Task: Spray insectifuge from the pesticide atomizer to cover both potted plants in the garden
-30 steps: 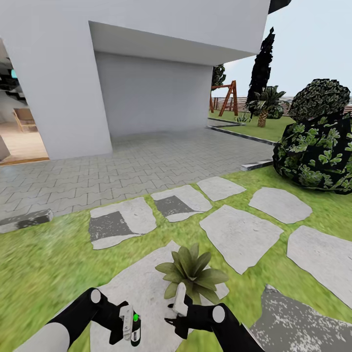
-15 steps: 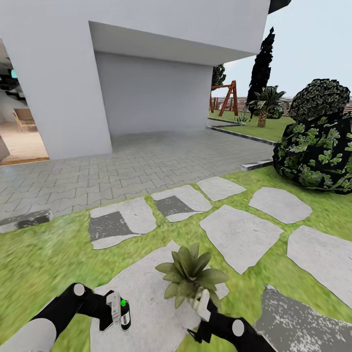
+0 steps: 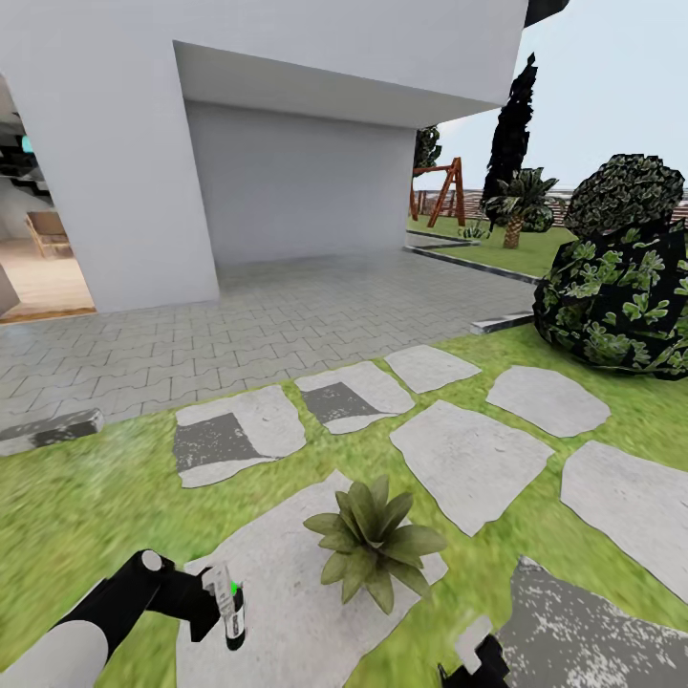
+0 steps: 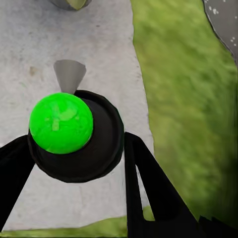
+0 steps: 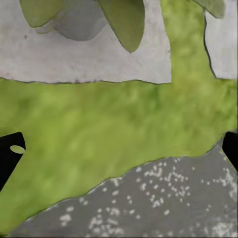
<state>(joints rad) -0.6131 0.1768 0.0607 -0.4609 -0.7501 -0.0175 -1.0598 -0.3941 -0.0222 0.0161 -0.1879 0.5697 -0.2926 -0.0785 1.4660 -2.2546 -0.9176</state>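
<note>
The left gripper (image 3: pixel 225 604) pinches the pesticide atomizer (image 3: pixel 232 612) upright, presumably to aim at the potted plant (image 3: pixel 375 540) at two o'clock (leaves unspeckled); the right gripper (image 5: pixel 119 148) is spread.

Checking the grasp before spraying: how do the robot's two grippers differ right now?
The left gripper is closed around the small dark spray bottle with its bright green cap; the right gripper holds nothing, its fingers spread wide. The left hangs over grey stepping stone, the right over grass. Both sit low near the green-leaved potted plant.

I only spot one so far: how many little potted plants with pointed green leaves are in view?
1: the small potted plant with pointed green leaves stands on a grey stepping stone, just ahead of the robot. A second may be out of frame.
</note>
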